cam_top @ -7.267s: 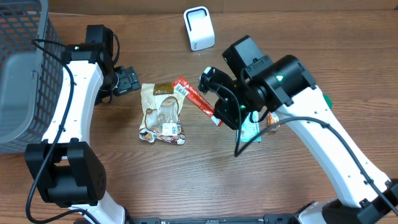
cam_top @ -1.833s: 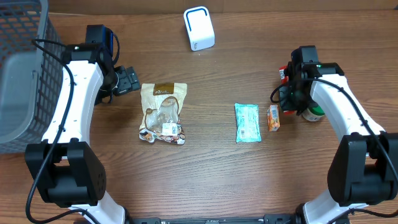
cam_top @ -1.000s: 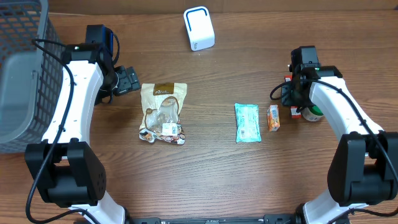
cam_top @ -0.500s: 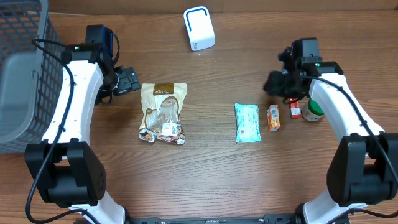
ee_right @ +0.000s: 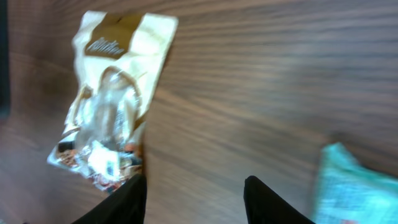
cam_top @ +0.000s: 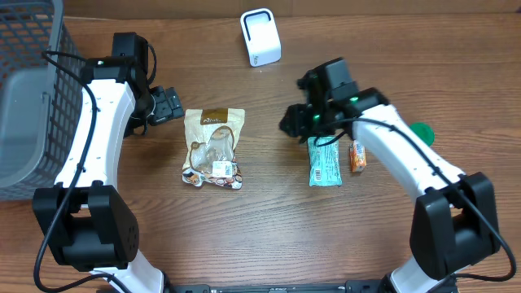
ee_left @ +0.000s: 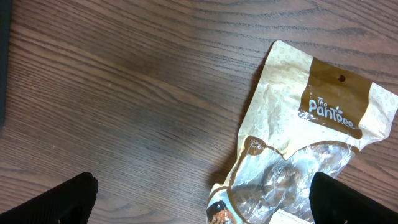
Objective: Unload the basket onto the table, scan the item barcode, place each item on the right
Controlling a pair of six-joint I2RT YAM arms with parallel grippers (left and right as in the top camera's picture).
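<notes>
A tan snack bag (cam_top: 213, 146) with a white barcode label lies flat at centre left. It also lies at the right of the left wrist view (ee_left: 298, 155) and shows blurred in the right wrist view (ee_right: 112, 106). The white scanner (cam_top: 260, 37) stands at the back. My right gripper (cam_top: 293, 122) (ee_right: 196, 202) hovers open and empty over bare wood, between the bag and a teal packet (cam_top: 324, 163) (ee_right: 354, 186). My left gripper (cam_top: 172, 104) (ee_left: 205, 205) rests open and empty just up-left of the bag.
A small orange packet (cam_top: 357, 155) lies right of the teal packet. A green round thing (cam_top: 421, 130) peeks out behind my right arm. A grey wire basket (cam_top: 24, 98) takes up the far left edge.
My right arm has swung left from the table's right side to the middle, leaving the red stick by the green thing, and its jaws have widened. The left arm has not moved.
</notes>
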